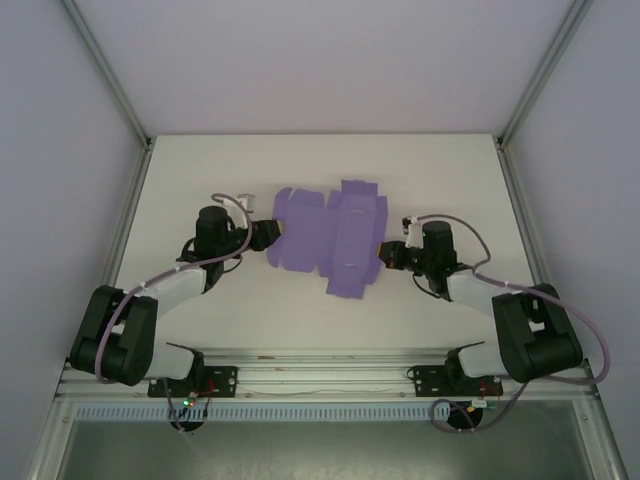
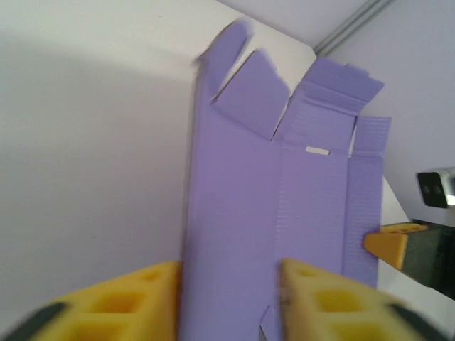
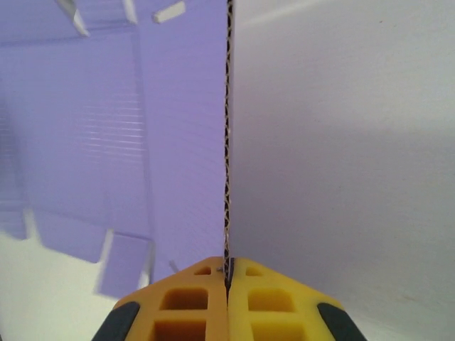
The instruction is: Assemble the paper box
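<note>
A flat, unfolded paper box [image 1: 330, 238] of lavender-purple die-cut card is lying spread at the centre of the white table [image 1: 300, 320], its flaps pointing toward 12 and 6 o'clock in the overhead view.

The right hand [image 1: 383, 254] is reaching in from 3 o'clock and is pinching the sheet's outer edge. In its wrist view, the yellow fingers [image 3: 192, 302] are pressing together on the thin corrugated edge [image 3: 227, 142], with bare table [image 3: 341, 142] lying open beside it.

The left hand [image 1: 270, 232] is meeting the opposite edge from 9 o'clock. In its wrist view, its two yellow fingers [image 2: 121, 305] are standing wide apart with a panel of the sheet [image 2: 242, 199] running between them, and they are gripping nothing. A yellow fingertip of the right hand [image 2: 389, 241] is showing at the sheet's far edge.

Open white surface is surrounding the card at 12 o'clock, toward the back wall, and at 6 o'clock, toward the arm bases. Whether the sheet is lifting off the table cannot be told.
</note>
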